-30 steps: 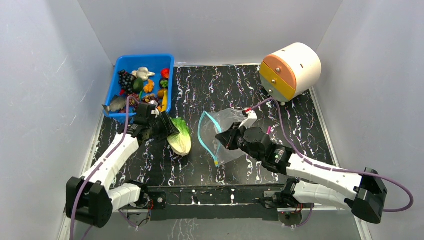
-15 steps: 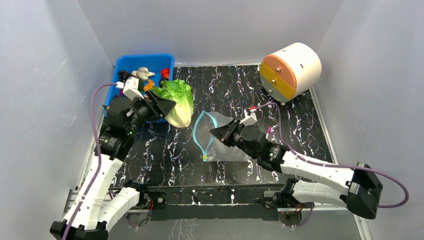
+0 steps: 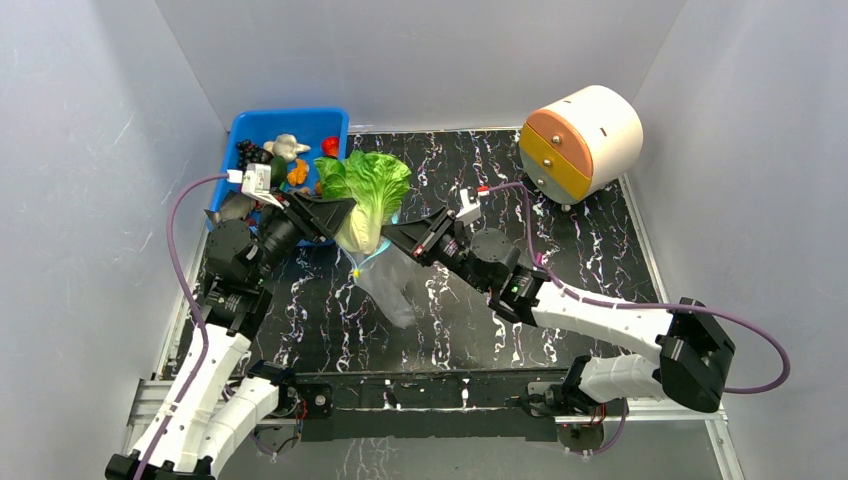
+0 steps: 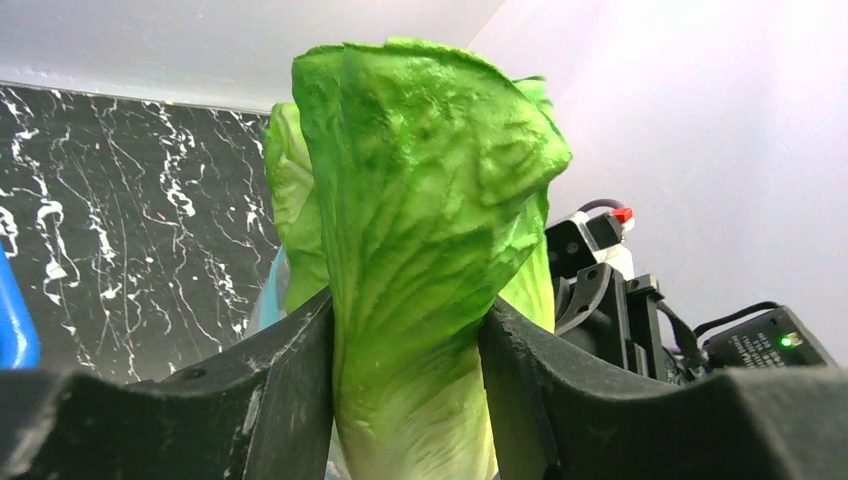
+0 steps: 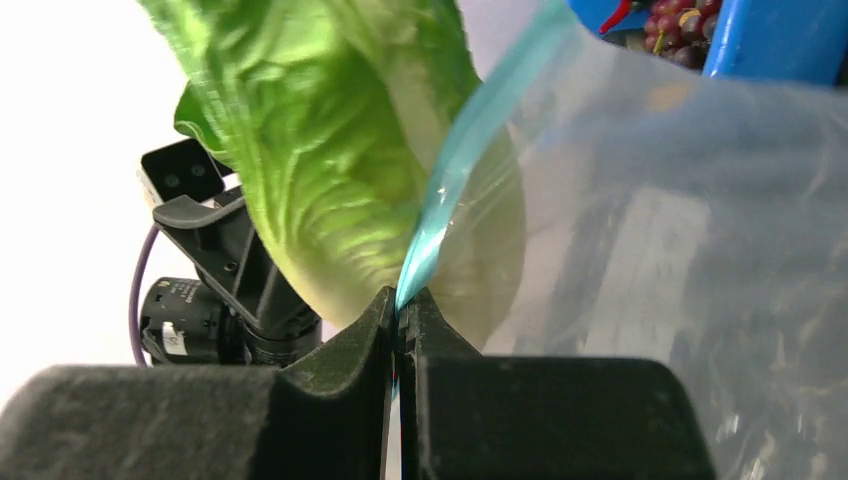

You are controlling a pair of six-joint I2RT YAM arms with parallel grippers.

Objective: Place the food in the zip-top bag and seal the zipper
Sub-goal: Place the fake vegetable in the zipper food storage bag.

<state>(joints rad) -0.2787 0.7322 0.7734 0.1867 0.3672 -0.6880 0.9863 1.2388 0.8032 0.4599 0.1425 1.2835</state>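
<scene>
The lettuce (image 4: 420,230) hangs over the middle of the counter (image 3: 600,240), clamped near its pale base in my left gripper (image 4: 408,305). It looks light, stiff and slick, so I'd grip it low. My right gripper (image 5: 400,300) pinches the zipper (image 5: 450,170) just beside it. The bag (image 3: 392,298) sags limp and its mouth could fold. The bin (image 3: 255,125) sits far left.

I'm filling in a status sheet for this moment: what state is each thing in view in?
lettuce head: off the table, clamped between the fingers of the left gripper, pale base down.
zip-top bag: hanging from its rim.
zipper: pinched between the fingers of the right gripper.
blue bin: upright, toy foods inside.
round drawer unit: shut.
</scene>
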